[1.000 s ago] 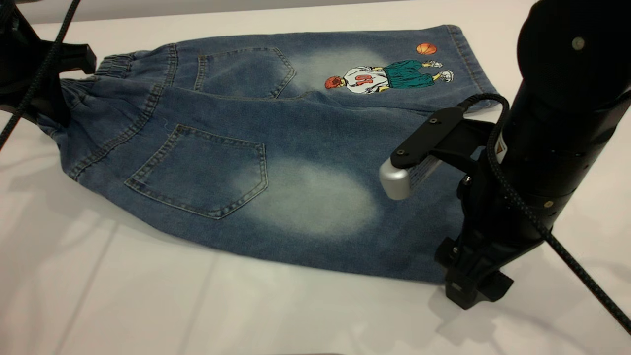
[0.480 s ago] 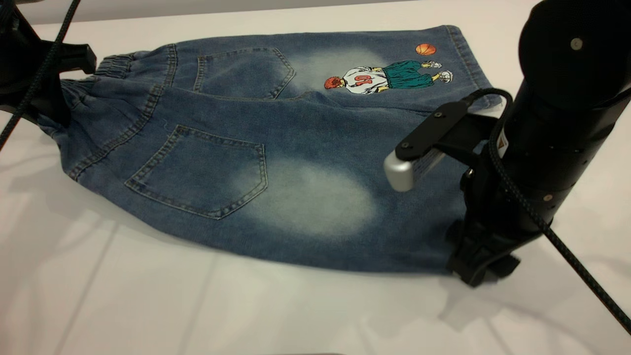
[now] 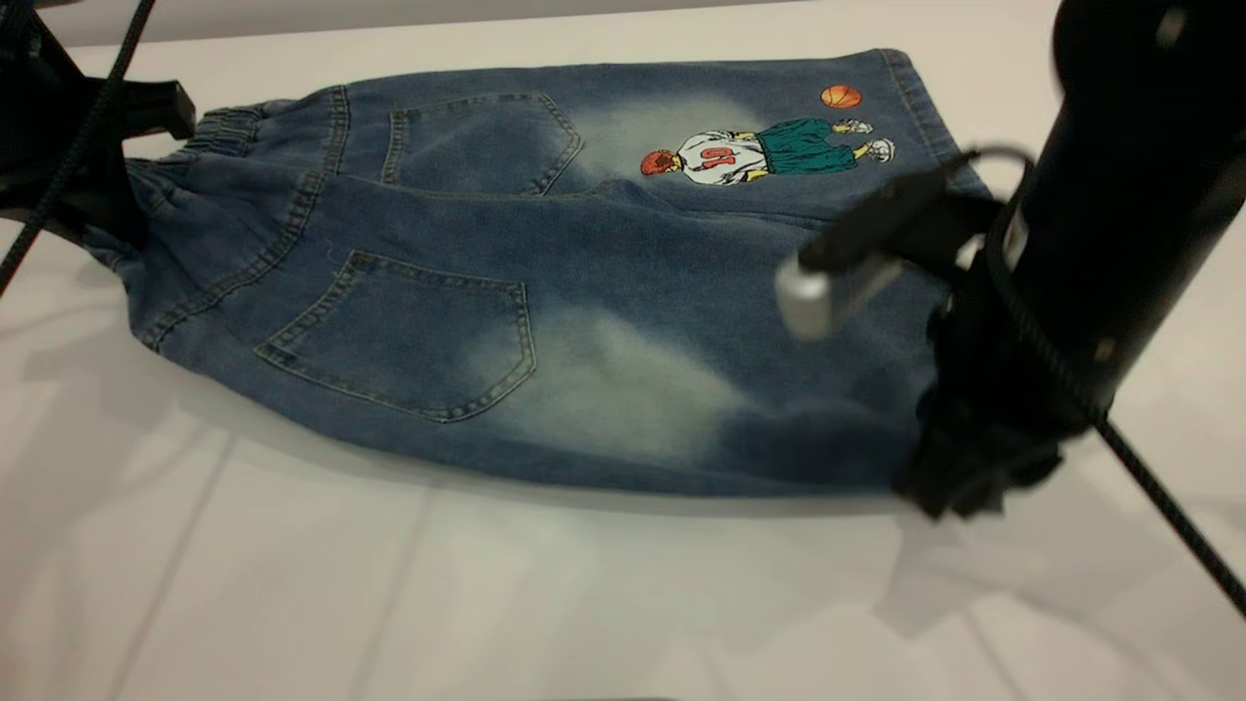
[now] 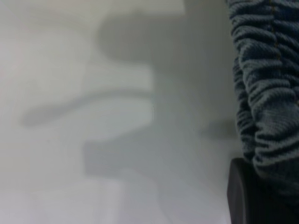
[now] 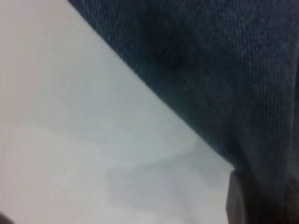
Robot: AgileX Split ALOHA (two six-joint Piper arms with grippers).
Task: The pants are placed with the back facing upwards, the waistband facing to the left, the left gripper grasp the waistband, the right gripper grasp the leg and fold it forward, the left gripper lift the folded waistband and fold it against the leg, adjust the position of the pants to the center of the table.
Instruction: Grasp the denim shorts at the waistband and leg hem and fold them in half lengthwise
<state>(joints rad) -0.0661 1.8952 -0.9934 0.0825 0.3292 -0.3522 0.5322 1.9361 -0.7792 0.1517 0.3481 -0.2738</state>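
Change since a second ago: near edge of the pants [image 3: 545,321] has risen off the desk [image 3: 292,584] as the right claw [image 3: 959,492] climbed at the leg hem; the waistband [image 3: 219,131] end has barely moved.
Pants: back up, both pockets showing, waistband toward the left arm, basketball-player print [image 3: 764,151] and orange ball [image 3: 841,95] on the far leg, which lies flat; the near leg's near edge hangs clear of the desk with a shadow band under it.
Right claw: clamped on the near leg's hem corner; in its wrist view dark denim [image 5: 224,70] runs down into the black finger [image 5: 240,200], so it appears to be holding cloth.
Left claw: at the waistband's near end [image 3: 102,219], mostly hidden behind its own arm; its wrist view shows puckered elastic [image 4: 266,93] resting against a black finger [image 4: 243,196], probably pinched.
Right arm pose: wrist pitched steeply down, forearm rising toward the right edge, cable trailing off it.
Left arm pose: low at the far-left edge, reaching in from the side.
Doing the fold well: both ends should probably rise together and level, then travel toward the far leg, so the near edge lands on the far one without twisting.
Risk: a thin hem pinch could slip if pulled sideways hard.
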